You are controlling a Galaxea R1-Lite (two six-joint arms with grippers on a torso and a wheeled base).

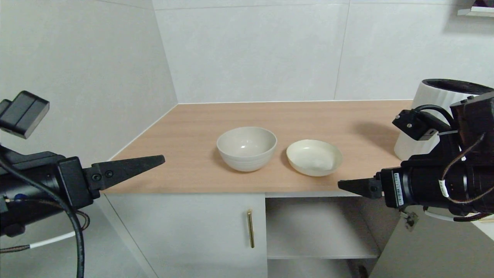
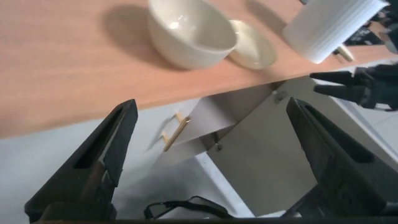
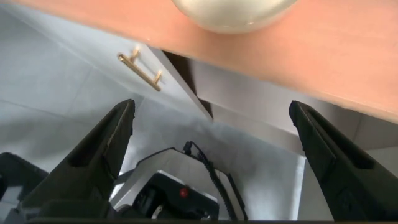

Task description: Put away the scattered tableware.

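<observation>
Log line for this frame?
left gripper open, empty | right gripper open, empty | deep cream ceramic bowl and shallow cream ceramic dish on wooden counter

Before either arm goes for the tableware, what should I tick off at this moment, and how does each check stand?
1. The left end effector is open and holds nothing: ok.
2. The right end effector is open and holds nothing: ok.
3. The bowl stands upright on the counter: ok.
4. The shallow dish lies apart from the bowl, by the head view: ok.
5. The cabinet compartment under the counter is open: ok.
6. The right arm's clearance from the white container beside it: cannot tell.
</observation>
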